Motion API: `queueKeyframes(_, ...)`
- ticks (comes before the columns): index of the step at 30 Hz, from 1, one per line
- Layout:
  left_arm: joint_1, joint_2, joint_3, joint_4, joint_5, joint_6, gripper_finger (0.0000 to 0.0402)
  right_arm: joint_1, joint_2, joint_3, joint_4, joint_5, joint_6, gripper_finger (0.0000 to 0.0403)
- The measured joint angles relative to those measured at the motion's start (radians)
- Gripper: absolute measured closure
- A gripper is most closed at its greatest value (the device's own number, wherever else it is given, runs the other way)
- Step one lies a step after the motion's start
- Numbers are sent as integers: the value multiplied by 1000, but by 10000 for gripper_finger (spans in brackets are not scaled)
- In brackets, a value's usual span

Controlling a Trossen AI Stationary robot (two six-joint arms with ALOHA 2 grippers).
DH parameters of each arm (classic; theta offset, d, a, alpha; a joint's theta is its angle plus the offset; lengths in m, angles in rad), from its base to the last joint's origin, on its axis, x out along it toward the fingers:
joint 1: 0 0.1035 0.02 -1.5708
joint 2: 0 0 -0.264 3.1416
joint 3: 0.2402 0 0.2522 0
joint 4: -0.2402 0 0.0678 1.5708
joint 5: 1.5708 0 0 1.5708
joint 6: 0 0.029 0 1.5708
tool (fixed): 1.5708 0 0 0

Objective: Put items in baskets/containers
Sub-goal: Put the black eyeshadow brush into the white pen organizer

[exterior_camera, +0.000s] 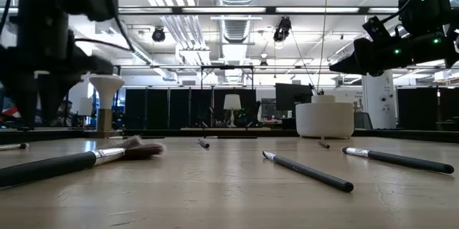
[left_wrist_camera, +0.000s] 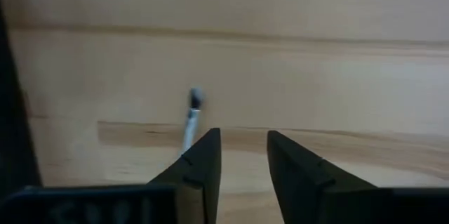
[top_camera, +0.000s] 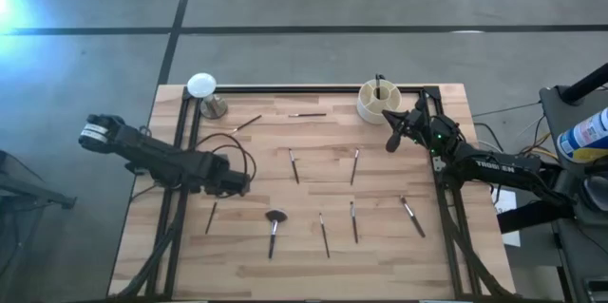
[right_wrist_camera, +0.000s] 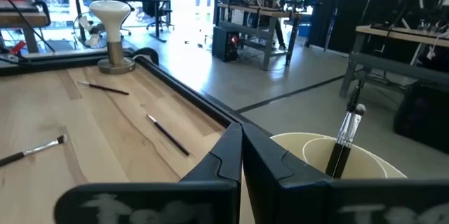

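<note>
Several thin makeup brushes lie flat on the wooden table, among them one with a wide fluffy dark head point(top_camera: 275, 231) and one at the near right point(top_camera: 412, 216). The cream-white cup point(top_camera: 378, 102) stands at the far right with two brushes point(right_wrist_camera: 347, 138) upright in it. My right gripper point(top_camera: 392, 139) is shut and empty, raised just near-side of the cup point(right_wrist_camera: 337, 159). My left gripper point(top_camera: 239, 179) is open and empty, low over the left half of the table. In its wrist view point(left_wrist_camera: 243, 134) a thin brush point(left_wrist_camera: 191, 117) lies beside one finger.
A white disc on a metallic stand point(top_camera: 202, 92) stands at the far left corner. Dark frame rails run along the table's left, far and right edges point(top_camera: 313, 89). Bare wood shows between the scattered brushes in the middle point(top_camera: 323, 189).
</note>
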Motion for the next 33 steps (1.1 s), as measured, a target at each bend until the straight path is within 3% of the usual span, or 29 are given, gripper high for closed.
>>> queueKeyframes(17,-8,-2,-157,107,-63,-117,295,0,0,0,-1,0,0,394)
queueKeyframes(27,-30,0,-161,108,-79,-131,393,0,0,0,0,0,0,394)
queueKeyframes(33,-50,4,-120,52,-87,-133,401,0,0,0,0,1,1,394)
